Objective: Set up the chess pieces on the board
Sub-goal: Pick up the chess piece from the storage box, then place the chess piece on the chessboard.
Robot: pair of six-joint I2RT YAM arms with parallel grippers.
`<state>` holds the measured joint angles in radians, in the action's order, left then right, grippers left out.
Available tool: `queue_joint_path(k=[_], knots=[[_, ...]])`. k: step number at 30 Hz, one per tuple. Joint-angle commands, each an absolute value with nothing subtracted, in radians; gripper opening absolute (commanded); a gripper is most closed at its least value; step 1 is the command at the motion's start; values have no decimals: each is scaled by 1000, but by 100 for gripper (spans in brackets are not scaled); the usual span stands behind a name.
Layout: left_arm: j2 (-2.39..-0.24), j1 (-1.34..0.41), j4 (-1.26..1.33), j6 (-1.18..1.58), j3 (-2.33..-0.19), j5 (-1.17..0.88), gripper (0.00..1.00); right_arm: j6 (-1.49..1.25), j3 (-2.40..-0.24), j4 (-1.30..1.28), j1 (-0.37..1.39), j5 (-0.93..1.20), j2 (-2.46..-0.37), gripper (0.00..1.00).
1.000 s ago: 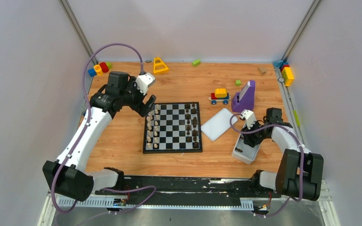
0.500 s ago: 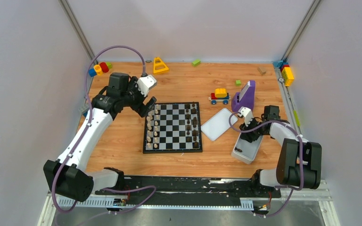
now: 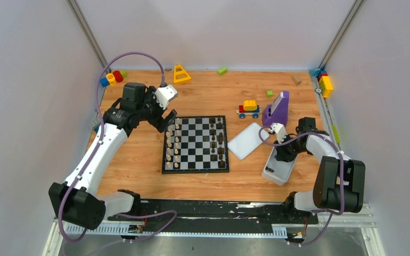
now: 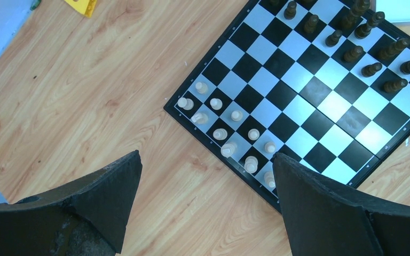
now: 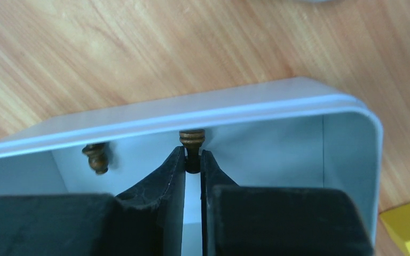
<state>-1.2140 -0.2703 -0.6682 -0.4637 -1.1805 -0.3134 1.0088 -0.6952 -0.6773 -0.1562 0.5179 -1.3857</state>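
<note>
Chess pieces [image 3: 220, 140] at the grasp stage of board set-up. Nearest the right wrist camera, the right gripper [image 5: 192, 160] was clamped on the stem of a dark chessman [image 5: 192, 140] inside the white tray [image 5: 299, 93], which sat at the lower right of the overhead frame. The chessman's long axis ran roughly in line with the fingers, and its head projected past the fingertips to the tray wall. Whether it stood or lay on the tray floor could not be told. A second dark chessman [image 5: 97, 158] rested against the same wall, to the left in that frame and apart from the fingers. Beyond the tray, toward the middle of the overhead frame, lay the tray lid [image 3: 248, 140] and then the board [image 3: 195, 172]. Dark pieces stood in two files on its right side, the side nearer the tray. The pale pieces [image 3: 172, 149] occupied the left side. Farther still, at the board's upper left corner, the left gripper [image 3: 168, 118] hovered with its fingers wide apart and nothing between them. The coming move appeared to turn on one relation. The dark files lay to the left of the held chessman in the overhead frame, and the right arm was much the nearer. The piece probably had to be lifted clear of the tray wall before crossing the lid.
</note>
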Motion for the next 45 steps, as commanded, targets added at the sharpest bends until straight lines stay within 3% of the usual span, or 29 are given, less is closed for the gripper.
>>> queue_joint_path(k=[1,7,12,20,26,36,45], knots=[[-1171,-264,-636,-483,-1175,-329,100,1045,-795,-882,-152,441,-1391,0],[-1161,-264,-641,-493,-1159,-296,100,1025,-872,-1004,-152,365,-1396,0],[-1133,-264,-639,-509,-1134,-343,100,986,-991,-1145,-149,420,-1358,0],[-1106,-271,-550,-498,-1084,-772,97,869,-1202,-1287,-11,663,-1413,0],[-1166,-432,-401,-485,-1087,-890,89,781,-1338,-1277,221,837,-1528,0],[-1352,-623,-304,-528,-1184,-920,84,773,-1558,-1273,356,1156,-1728,0],[-1452,-691,-289,-628,-1241,-896,70,769,-1592,-1281,364,1277,-1769,0]])
